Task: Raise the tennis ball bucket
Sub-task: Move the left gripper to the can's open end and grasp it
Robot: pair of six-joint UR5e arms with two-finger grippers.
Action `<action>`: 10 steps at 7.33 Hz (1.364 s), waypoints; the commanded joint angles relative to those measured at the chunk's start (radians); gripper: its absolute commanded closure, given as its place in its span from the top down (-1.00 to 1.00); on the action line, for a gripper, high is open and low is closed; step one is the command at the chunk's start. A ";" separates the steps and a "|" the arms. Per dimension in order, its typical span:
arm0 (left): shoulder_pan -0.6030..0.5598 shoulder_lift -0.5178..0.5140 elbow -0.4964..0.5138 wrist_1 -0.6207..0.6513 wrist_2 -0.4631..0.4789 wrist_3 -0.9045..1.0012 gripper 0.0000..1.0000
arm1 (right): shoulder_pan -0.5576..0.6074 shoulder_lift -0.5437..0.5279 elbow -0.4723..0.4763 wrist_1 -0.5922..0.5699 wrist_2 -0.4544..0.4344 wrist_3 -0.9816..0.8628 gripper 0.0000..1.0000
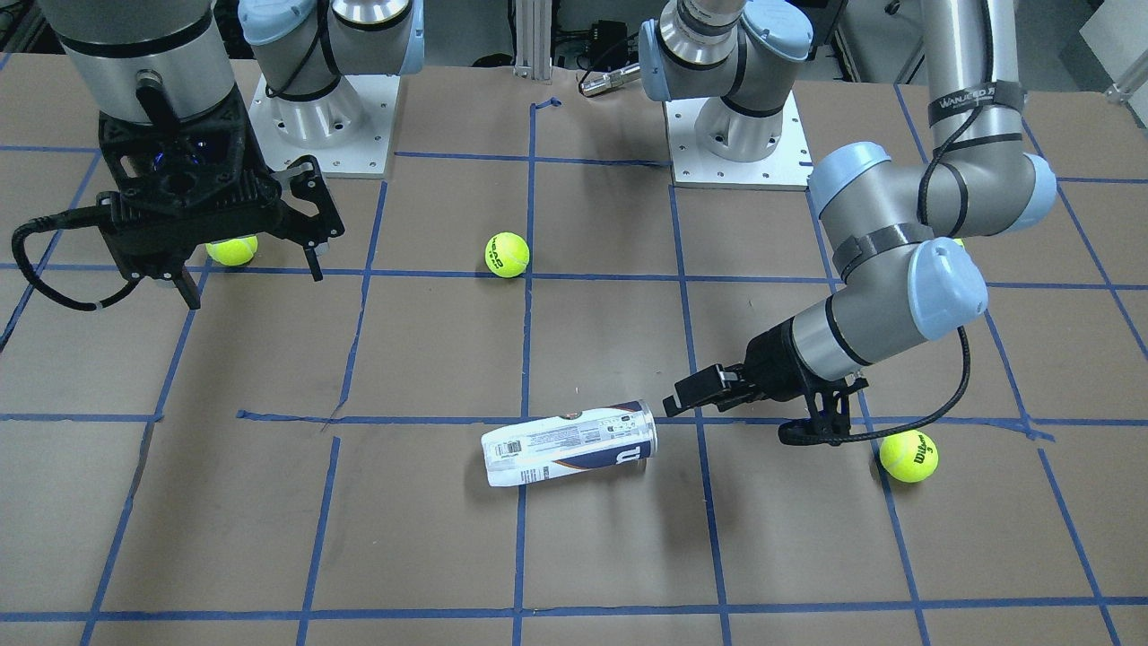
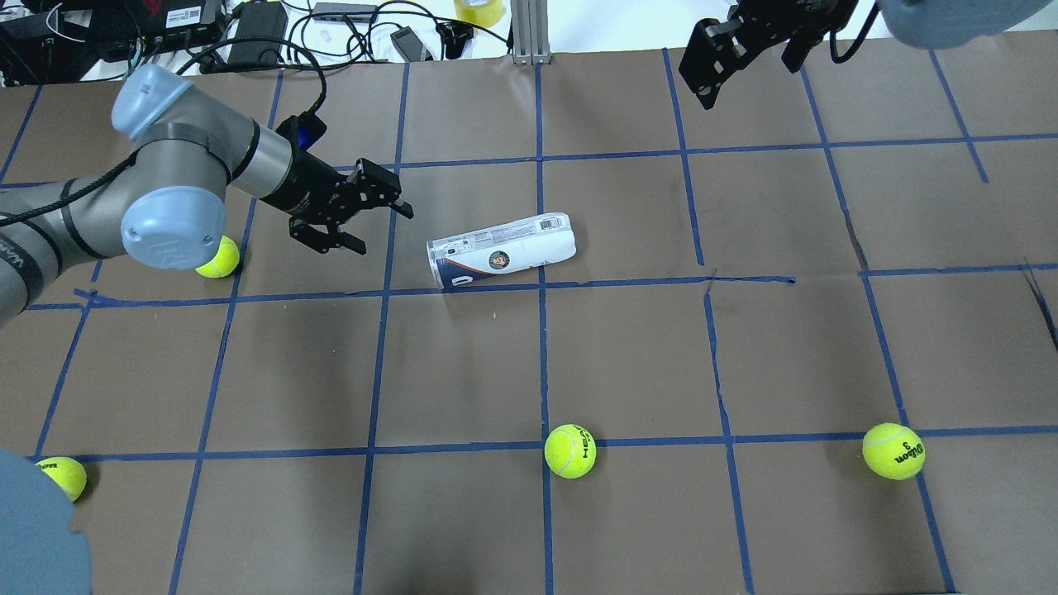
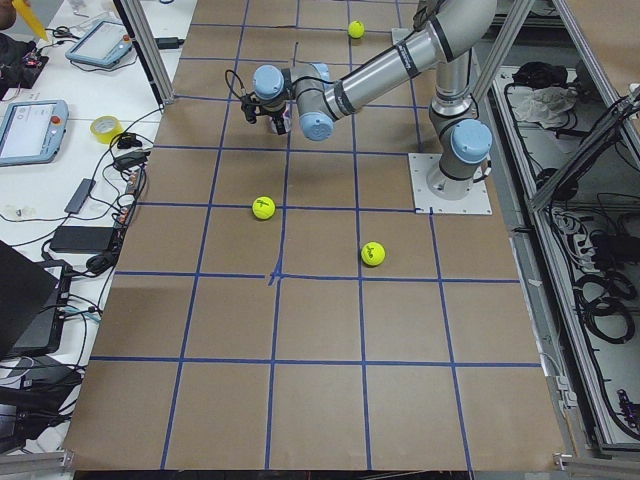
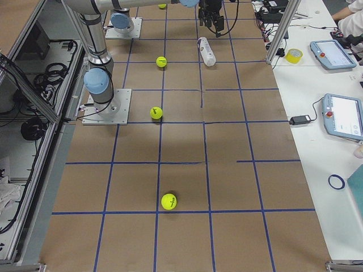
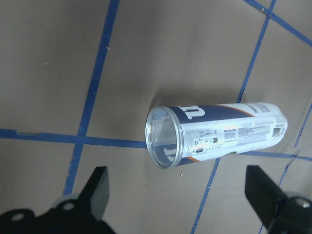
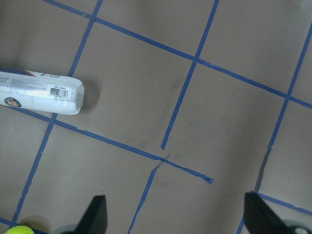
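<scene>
Our left claw [image 2: 385, 231] hangs spread wide and empty. We judge it should pass the open mouth, straddle the round body crosswise near its middle, then pinch gently, since thin clear plastic may squash or roll away. The ball can [image 2: 500, 250] lies on its side just beyond that claw, not touching it. Its mouth faces the claw, and it sits midway between the left and right edges of the tabletop [image 2: 628, 355], nearer the far edge. Farther off, our right claw [image 1: 254, 285] also hangs spread, holding nothing.
</scene>
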 commanded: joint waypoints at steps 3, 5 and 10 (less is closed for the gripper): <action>-0.080 -0.112 -0.002 0.066 -0.081 0.001 1.00 | -0.002 0.002 0.002 -0.008 0.000 -0.003 1.00; -0.088 -0.135 -0.008 0.066 -0.083 -0.003 1.00 | -0.002 0.001 0.002 -0.008 0.000 -0.005 1.00; -0.088 -0.150 0.036 0.069 -0.166 -0.130 -1.00 | 0.000 -0.001 0.003 -0.007 0.000 -0.005 1.00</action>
